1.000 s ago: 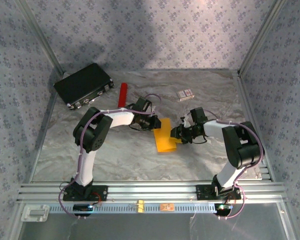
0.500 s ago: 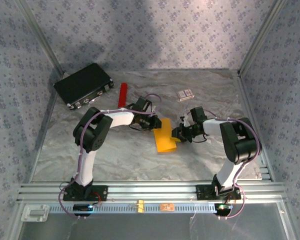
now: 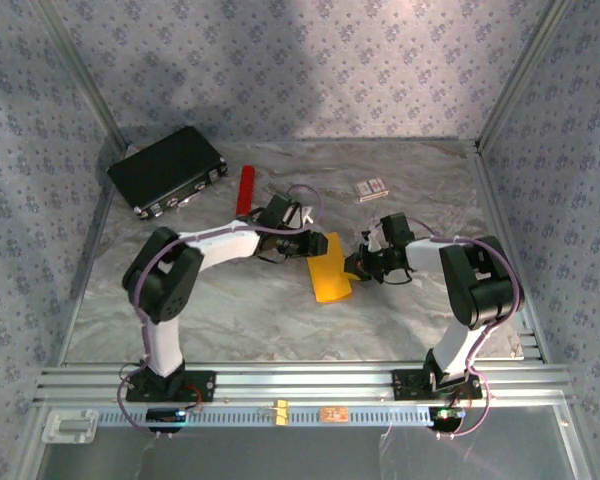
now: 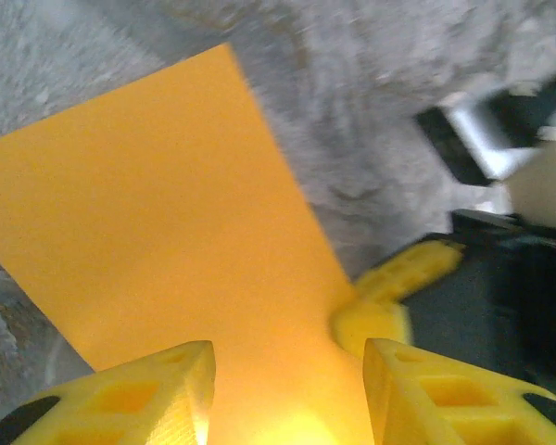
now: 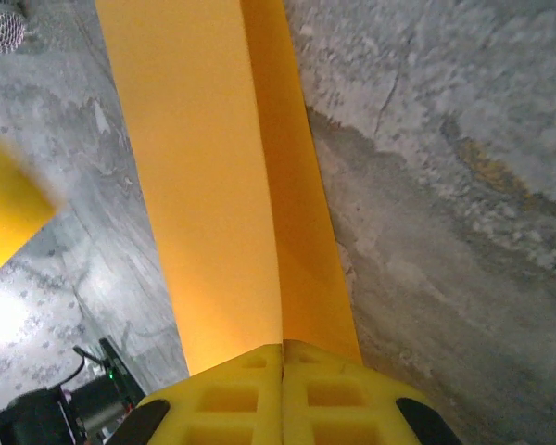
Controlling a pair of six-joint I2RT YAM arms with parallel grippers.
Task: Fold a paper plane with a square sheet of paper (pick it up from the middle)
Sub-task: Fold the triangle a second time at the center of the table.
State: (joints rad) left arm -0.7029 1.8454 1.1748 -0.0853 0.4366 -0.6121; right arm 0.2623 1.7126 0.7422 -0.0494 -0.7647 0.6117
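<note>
Since a second ago the left arm's elbow has swung outward and the left gripper jaws have spread, straddling the folded sheet of paper, perhaps no longer touching it. The right gripper jaws are pressed together, pinching the sheet's edge; the sheet stretches ahead of them over the surface.

Table: grey marbled, wrinkled cover. A black case lies at the far-left corner, set at an angle. A red cylinder lies on its side just right of the case. A small white-and-red box lies a little right of centre, well apart from the cylinder. An orange-yellow sheet of paper sits mid-table, folded over; whether it lies fully flat cannot be told.
</note>
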